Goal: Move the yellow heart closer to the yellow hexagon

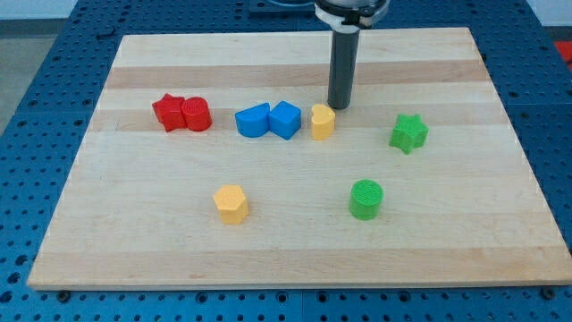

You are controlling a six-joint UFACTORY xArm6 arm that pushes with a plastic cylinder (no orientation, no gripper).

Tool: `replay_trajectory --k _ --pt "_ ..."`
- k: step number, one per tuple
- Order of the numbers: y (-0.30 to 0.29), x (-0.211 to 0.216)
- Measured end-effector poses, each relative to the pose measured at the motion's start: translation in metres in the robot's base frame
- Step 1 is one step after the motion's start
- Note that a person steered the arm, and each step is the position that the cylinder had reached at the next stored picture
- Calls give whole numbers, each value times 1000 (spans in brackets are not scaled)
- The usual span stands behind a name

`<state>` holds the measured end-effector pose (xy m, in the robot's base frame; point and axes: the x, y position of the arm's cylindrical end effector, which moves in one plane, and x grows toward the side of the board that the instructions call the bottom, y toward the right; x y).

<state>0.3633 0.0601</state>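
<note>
The yellow heart (323, 122) sits on the wooden surface (295, 255) just right of the blue cube (285, 120), near the view's centre top. Its point faces the view's bottom and its long axis runs between the view's top and bottom. My tip (339, 106) stands just above and right of it, close but whether touching is unclear. There are no jaws, only the rod, and the arm above it is cut off by the view's top edge. The yellow hexagon (231, 204) lies well apart, toward the view's bottom left.
</note>
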Motion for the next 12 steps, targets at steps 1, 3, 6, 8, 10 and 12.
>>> replay_trajectory --k 1,3,6,8,10,12 --pt "5 21" --pt "4 42" --pt "-18 17" --pt "-31 68" --pt "-30 118" --pt "-28 86"
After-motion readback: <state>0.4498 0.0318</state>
